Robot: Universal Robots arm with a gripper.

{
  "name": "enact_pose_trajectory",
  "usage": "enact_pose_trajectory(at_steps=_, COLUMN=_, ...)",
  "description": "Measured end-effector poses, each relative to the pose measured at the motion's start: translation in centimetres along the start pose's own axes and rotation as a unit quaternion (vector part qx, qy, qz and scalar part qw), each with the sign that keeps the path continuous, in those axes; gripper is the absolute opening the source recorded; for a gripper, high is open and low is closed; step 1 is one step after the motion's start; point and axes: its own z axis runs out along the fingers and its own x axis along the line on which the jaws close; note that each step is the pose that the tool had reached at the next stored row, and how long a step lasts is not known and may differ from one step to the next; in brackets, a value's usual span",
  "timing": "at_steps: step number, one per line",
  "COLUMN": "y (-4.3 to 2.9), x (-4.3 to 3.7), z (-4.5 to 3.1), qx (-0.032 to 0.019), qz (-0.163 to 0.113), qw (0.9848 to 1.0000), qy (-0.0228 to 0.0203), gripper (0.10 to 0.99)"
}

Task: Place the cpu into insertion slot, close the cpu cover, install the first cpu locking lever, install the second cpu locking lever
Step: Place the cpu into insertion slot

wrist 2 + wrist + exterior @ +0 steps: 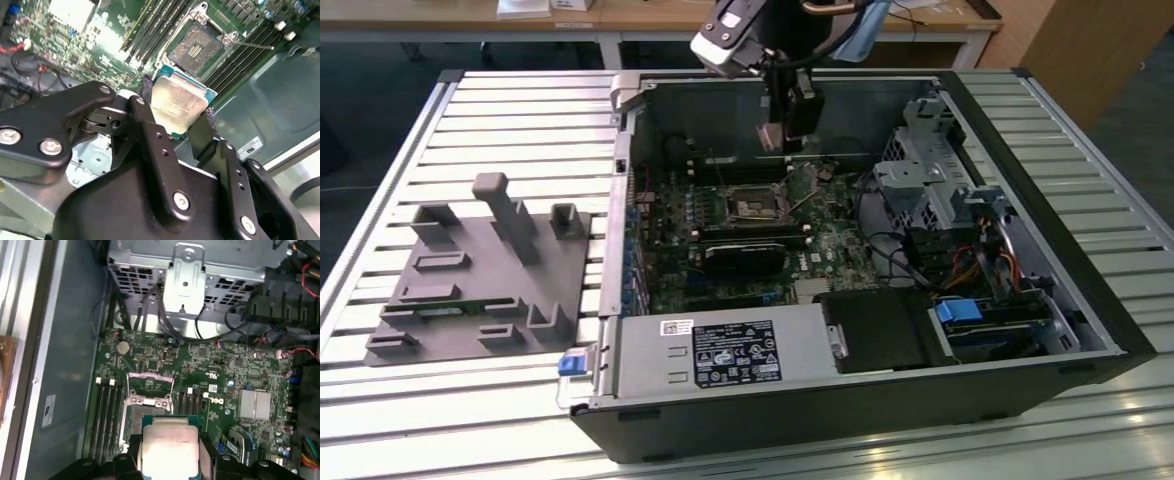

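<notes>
My gripper (781, 135) hangs inside the open computer case, shut on the cpu (180, 100), a pale silver-beige square chip on a green base. In both wrist views the black fingers (145, 90) clamp its two opposite edges. The insertion slot (197, 47), a black square socket with a metallic rim, lies bare on the green motherboard (821, 225) below and slightly ahead of the chip. In the first wrist view the cpu (167, 447) hides part of the slot (131, 425), and the cpu cover (150, 387) is swung open beyond it. A thin lever rod (252, 45) sticks out beside the socket.
A long black card (747, 255) lies across the motherboard near the socket. The labelled grey power supply box (720, 352) fills the case's near side. A drive cage (921, 180) and cables (961, 260) crowd the exterior view's right. A grey fixture (480, 270) sits on the slatted table.
</notes>
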Motion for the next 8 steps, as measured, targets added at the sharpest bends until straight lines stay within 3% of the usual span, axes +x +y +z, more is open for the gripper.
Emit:
enact_pose_trajectory(at_steps=5, y=-0.06, x=0.0, z=0.62, qx=-0.0005, qz=0.042, qw=0.9991, qy=-0.0039, gripper=0.537)
enact_pose_trajectory(at_steps=8, y=-0.14, x=0.01, z=1.15, qx=-0.0007, qz=0.043, qw=0.9991, qy=-0.0028, gripper=0.537)
